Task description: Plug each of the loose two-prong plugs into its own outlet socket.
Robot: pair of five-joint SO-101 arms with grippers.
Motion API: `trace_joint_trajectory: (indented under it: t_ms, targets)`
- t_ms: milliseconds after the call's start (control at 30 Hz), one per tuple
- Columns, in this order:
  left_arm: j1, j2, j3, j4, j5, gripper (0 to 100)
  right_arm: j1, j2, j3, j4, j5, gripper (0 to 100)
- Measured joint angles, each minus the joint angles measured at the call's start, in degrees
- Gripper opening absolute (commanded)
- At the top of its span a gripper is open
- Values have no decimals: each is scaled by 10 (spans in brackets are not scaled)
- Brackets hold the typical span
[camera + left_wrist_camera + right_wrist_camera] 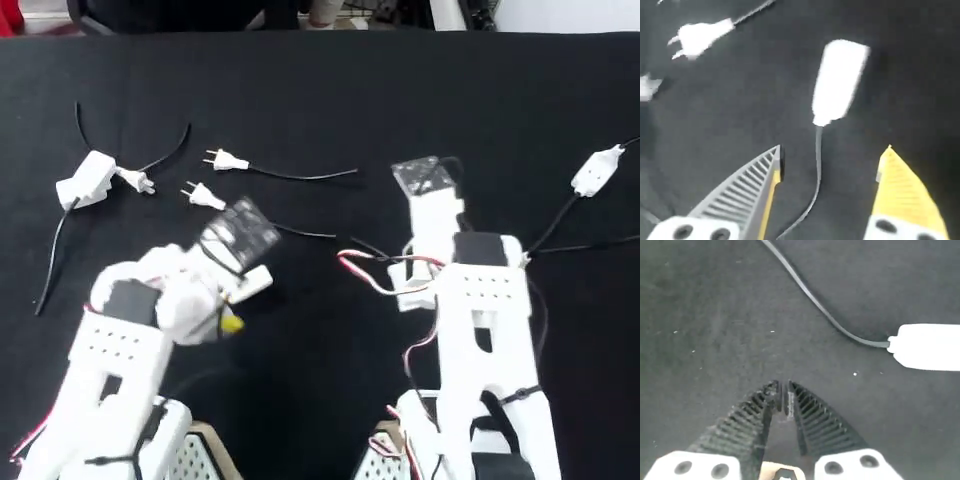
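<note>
Two-prong plug [840,82]: prob light, rigid body, limp cord; grip body sides. Left gripper [833,150] spread wide, plug at its 11 o'clock (high view). Right gripper [782,392] clenched, empty.

A white outlet socket [88,180] lies flat, a blocky body on a thin black cord [52,250]. Touching it or just beside it lies 1 white two-prong plug [133,179], its 2 prongs bare and pointing away from that socket. A 2nd plug [228,160] lies near the socket, prongs turned toward it. A 3rd plug [205,195] lies just beside the 2nd, prongs likewise toward the socket. A 2nd socket [597,172], also white and corded, lies well apart from the 1st.
</note>
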Motion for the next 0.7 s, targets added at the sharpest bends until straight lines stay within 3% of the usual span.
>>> trace_joint_trajectory:
  t_ms: [100,300,400,600,700]
  targets:
    - [47,-4,24,-46,-3,299,8,0,15,2,34,15]
    - [23,156,40,-163,-24,298,12,0,22,10,70,15]
    - [6,273,12,-212,-25,248,13,0,22,10,74,15]
    - [4,375,-85,-196,-4,39,13,0,22,10,74,15]
    - [6,382,-126,-137,-1,37,13,0,22,10,74,15]
